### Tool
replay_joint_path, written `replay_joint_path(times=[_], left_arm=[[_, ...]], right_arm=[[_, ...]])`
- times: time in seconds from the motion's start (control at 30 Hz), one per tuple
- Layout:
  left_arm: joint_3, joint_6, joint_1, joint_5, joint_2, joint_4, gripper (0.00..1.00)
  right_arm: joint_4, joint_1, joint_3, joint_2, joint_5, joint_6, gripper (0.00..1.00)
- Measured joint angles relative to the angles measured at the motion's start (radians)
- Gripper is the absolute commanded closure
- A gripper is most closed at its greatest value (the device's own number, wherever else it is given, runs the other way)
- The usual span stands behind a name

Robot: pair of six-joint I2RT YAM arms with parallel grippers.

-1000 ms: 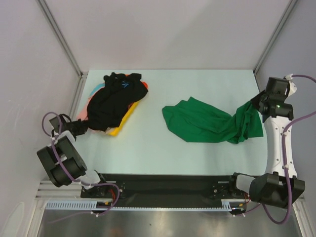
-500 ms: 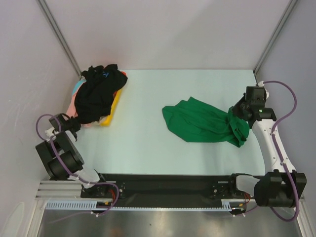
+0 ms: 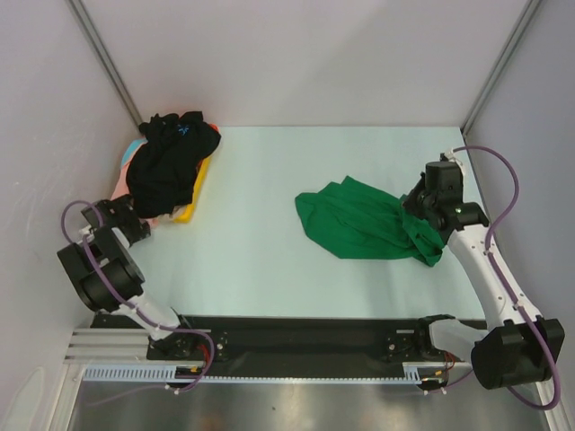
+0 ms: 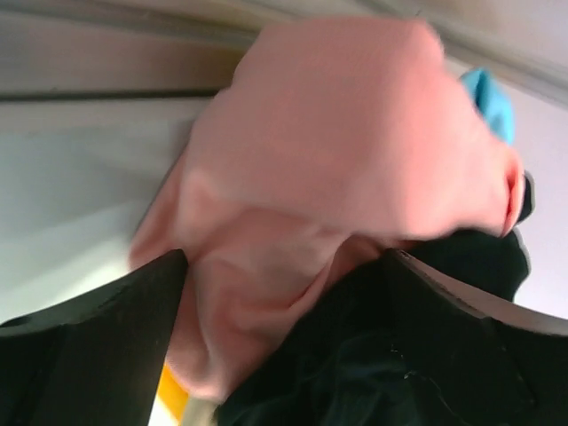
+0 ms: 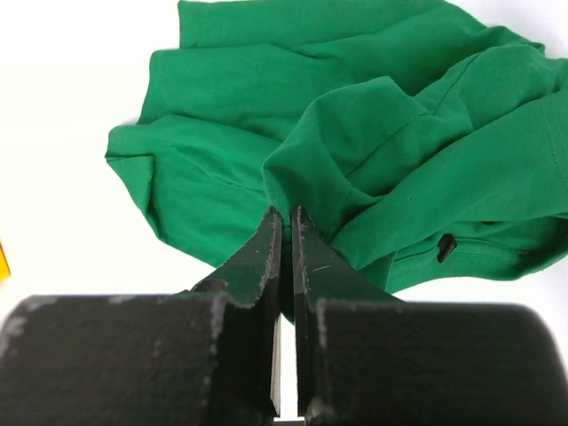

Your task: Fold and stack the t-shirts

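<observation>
Right gripper [image 5: 286, 213] pinches green shirt [image 3: 359, 224] by its edge, now carried in over its body; shirt lies bunched, well right of pile [image 3: 166, 171]. Left gripper [image 4: 284, 257] spread open against pile's pink shirt [image 4: 328, 133]; pile shoved leftward. You've cleared folding room; shirt needs flattening.

The green t-shirt [image 3: 359, 224] is a plain bright green with no pattern. The black t-shirt [image 3: 166, 171] carries a small blue mark [image 3: 184, 131]. The others show as a pink t-shirt [image 4: 328, 142], a light blue t-shirt [image 4: 491, 98] and a yellow t-shirt [image 3: 186, 213]. The tabletop [image 3: 269, 171] is pale mint. The left gripper [image 4: 284, 257] and the right gripper [image 5: 286, 213] both have black jaws.
</observation>
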Motion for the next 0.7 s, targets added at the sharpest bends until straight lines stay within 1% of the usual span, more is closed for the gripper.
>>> replay_joint_path(times=[0.1, 0.17, 0.27, 0.4, 0.5, 0.6, 0.7], left_arm=[[-0.011, 0.036, 0.003, 0.024, -0.052, -0.063, 0.00], [-0.018, 0.072, 0.005, 0.031, -0.115, -0.117, 0.00], [-0.032, 0.148, 0.009, 0.038, -0.246, -0.213, 0.00], [-0.060, 0.311, 0.058, 0.060, -0.459, -0.349, 0.00], [-0.126, 0.414, 0.093, 0.056, -0.653, -0.425, 0.00], [-0.212, 0.510, 0.098, 0.080, -0.871, -0.479, 0.00], [-0.248, 0.574, 0.096, 0.101, -1.021, -0.534, 0.00]], right_arm=[[0.005, 0.008, 0.000, 0.005, 0.005, 0.000, 1.00], [0.010, 0.013, 0.000, 0.006, 0.007, 0.000, 1.00], [0.011, 0.029, 0.005, 0.008, 0.019, 0.001, 1.00], [-0.005, 0.087, 0.063, 0.030, 0.039, 0.004, 1.00], [-0.019, 0.168, 0.154, 0.074, 0.048, 0.008, 1.00], [-0.029, 0.272, 0.299, 0.162, 0.033, 0.003, 1.00], [-0.078, 0.396, 0.568, 0.319, 0.004, -0.027, 1.00]])
